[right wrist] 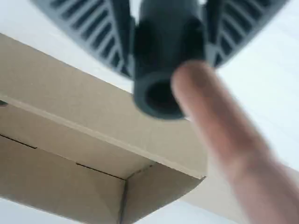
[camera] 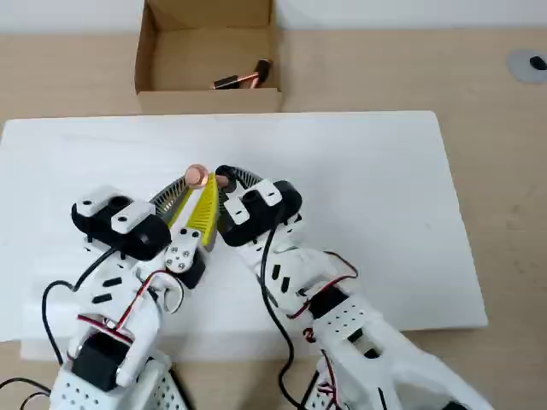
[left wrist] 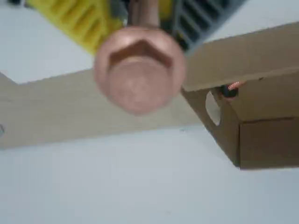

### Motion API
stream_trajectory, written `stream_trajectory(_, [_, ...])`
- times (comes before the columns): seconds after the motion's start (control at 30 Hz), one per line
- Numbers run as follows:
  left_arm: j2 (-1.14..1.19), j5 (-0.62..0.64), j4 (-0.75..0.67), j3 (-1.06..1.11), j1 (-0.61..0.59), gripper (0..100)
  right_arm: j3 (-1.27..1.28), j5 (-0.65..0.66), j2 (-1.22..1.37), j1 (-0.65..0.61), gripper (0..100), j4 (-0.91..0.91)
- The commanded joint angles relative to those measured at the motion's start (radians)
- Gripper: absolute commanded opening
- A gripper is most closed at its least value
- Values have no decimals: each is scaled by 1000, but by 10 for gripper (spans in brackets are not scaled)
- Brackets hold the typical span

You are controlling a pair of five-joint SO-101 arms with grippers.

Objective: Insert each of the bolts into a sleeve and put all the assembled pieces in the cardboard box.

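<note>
1. Holding the bolt (left wrist: 139, 70): the left tool (left wrist: 140, 11) is closed narrow on the copper shank. A yellow finger (left wrist: 79, 18) sits on one side and a grey ribbed finger (left wrist: 205, 16) on the other. The hex head faces that arm's wrist camera.
2. The right tool (right wrist: 163, 28) is clamped on the dark sleeve (right wrist: 161, 65), with ribbed fingers on both flanks. The open bore faces its own wrist camera.
3. High view: the two tools meet tip to tip over the white board (camera: 359, 222), left of its middle. They stop short of the board's far edge. The bolt head sits just beside the sleeve.
4. Right wrist view: the bolt shank crosses in front of the sleeve mouth. Its end is at the rim beside the bore, not inside it (whether it touches the rim, I cannot tell).
5. The cardboard box (camera: 208, 101) stands open on the wooden table (camera: 496, 171). It is just beyond the board's far edge and apart from both tools.
6. Two assembled pieces lie on the box floor, toward the corner on the right arm's side. Each is copper with a dark sleeve, and a sliver of them also shows over the box wall in the left wrist view.
</note>
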Motion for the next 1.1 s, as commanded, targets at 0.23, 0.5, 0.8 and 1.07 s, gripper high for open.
stream_trajectory(0.23, [-1, -5, 52, -63, 9, 87, -85, -8, -58, 12, 9, -2])
stream_trajectory(0.5, [-1, -5, -6, -63, -8, 86, -85, -8, -59, 12, 9, -2])
stream_trajectory(0.8, [1, -54, -63, -52, -118, 5, -84, -8, -59, 12, 9, -2])
stream_trajectory(1.07, [1, 2, -63, -46, -161, 5, -84, -8, -59, 13, 9, -2])
